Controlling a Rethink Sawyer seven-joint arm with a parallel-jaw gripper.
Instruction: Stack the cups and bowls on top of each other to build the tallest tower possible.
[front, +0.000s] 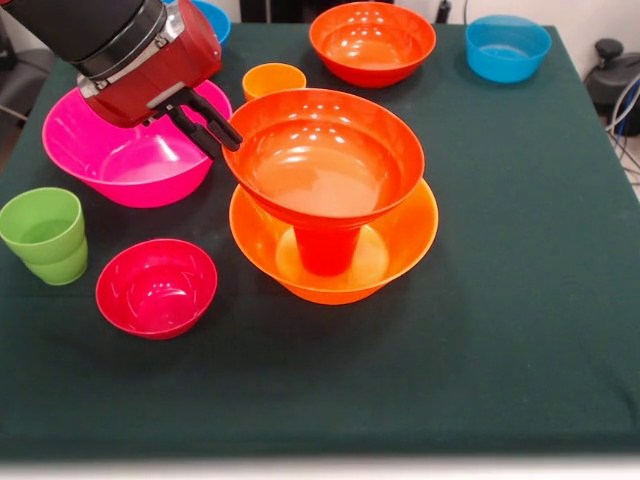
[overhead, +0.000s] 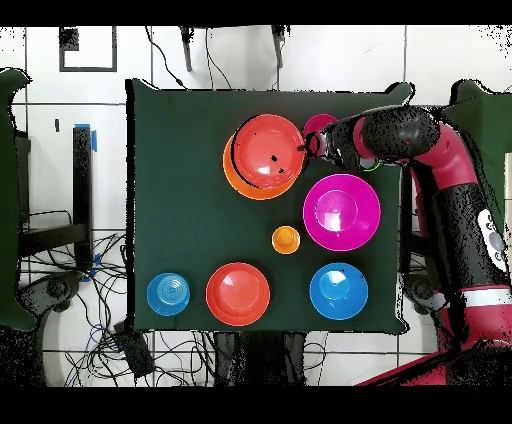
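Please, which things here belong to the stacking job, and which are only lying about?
Job: tower, end effector at its top rim, pink bowl, crimson bowl, loose red-orange bowl, blue bowl, second blue bowl, green cup, orange cup.
Lying about: floor cables, blue tape.

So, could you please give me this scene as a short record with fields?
tower: red-orange bowl on an upright red-orange cup inside the widest orange bowl
gripper: gripper at the top bowl's rim, open
loose cups: light green cup, orange cup
loose bowls: pink bowl, crimson bowl, second red-orange bowl, blue bowl
surface: dark green table
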